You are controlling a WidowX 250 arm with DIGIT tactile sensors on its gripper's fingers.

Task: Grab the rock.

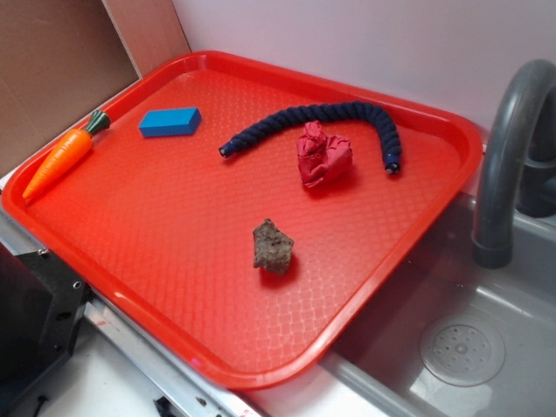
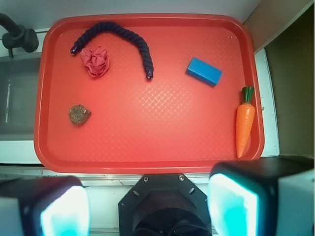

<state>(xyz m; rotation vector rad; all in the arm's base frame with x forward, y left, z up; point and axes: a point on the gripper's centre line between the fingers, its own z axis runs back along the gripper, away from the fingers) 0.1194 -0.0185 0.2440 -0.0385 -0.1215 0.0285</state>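
The rock (image 1: 273, 247) is a small rough brown-grey stone lying alone on the red tray (image 1: 174, 287), toward its near right side. In the wrist view the rock (image 2: 79, 114) sits at the tray's left part, far ahead and left of my gripper (image 2: 147, 209). The gripper is high above the tray's near edge, open and empty, its two pale pads (image 2: 231, 206) wide apart. The gripper does not show in the exterior view.
On the tray lie a wrinkly red cloth wad (image 1: 323, 155), a dark blue rope (image 1: 306, 123), a blue block (image 1: 169, 122) and a toy carrot (image 1: 65, 154). A grey sink (image 1: 460, 347) with a faucet (image 1: 508, 156) borders the tray's right. The robot base (image 2: 165, 206) is below.
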